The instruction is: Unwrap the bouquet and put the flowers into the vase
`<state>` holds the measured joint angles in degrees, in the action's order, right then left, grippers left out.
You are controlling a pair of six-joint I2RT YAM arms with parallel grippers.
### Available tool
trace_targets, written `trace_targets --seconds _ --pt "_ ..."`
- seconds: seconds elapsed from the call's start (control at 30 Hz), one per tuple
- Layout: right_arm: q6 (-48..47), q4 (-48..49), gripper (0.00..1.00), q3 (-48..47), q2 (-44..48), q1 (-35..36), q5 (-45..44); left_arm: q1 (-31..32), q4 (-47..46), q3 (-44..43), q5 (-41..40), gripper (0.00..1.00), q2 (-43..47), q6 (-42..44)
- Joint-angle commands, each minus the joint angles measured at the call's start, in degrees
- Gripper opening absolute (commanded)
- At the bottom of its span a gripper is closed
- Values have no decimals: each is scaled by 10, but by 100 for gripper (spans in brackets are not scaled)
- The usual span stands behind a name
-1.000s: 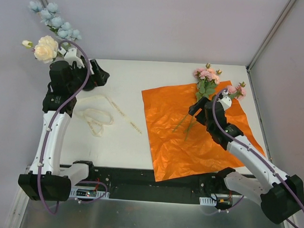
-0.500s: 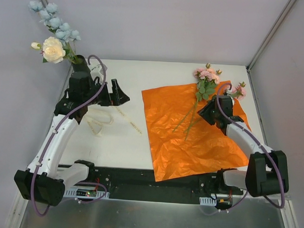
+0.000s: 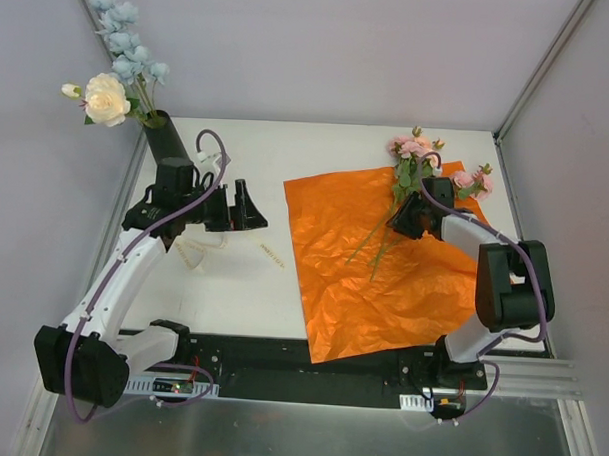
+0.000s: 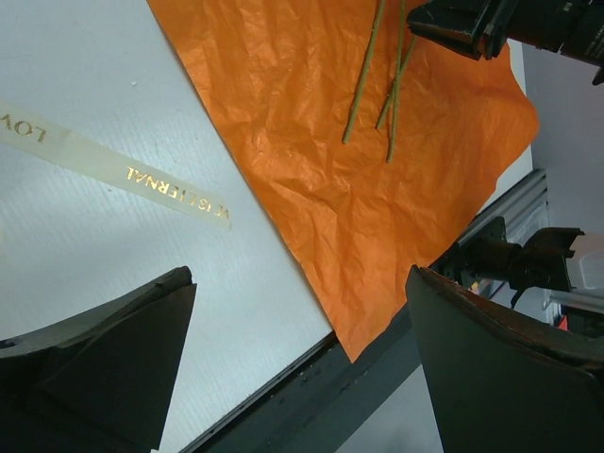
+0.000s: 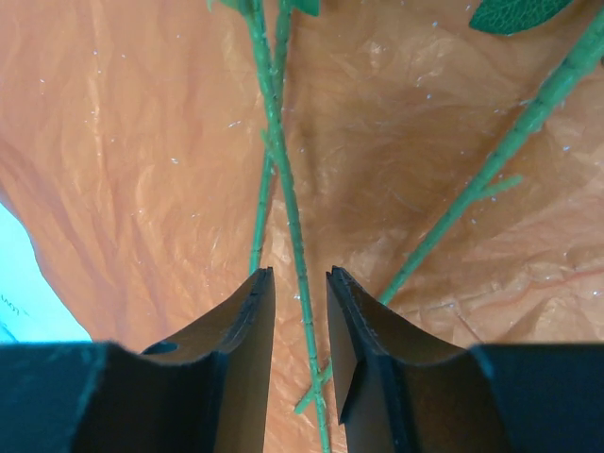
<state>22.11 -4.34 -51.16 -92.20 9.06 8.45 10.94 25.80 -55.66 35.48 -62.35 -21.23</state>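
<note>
Flower pick: right fingers (image 5: 236, 349) straddle stem (image 5: 288, 208), unclenched; left fingers (image 4: 104, 349) released. Next: clench, carry to vase (image 3: 170, 143) at 10 o'clock.

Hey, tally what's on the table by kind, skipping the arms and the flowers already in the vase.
Vase: 1
Orange paper: 1
Ribbon: 1
Loose stems on the paper: 3
Total: 6
</note>
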Motion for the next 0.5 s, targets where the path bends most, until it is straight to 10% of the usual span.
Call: trace_targets --seconds 0.0,0.47 --pt "-19 1 34 -30 -15 -6 14 4 -8 -4 3 99 19 -6" --pt "-23 -1 21 -53 -66 -6 25 4 -1 -7 -2 98 23 -1"
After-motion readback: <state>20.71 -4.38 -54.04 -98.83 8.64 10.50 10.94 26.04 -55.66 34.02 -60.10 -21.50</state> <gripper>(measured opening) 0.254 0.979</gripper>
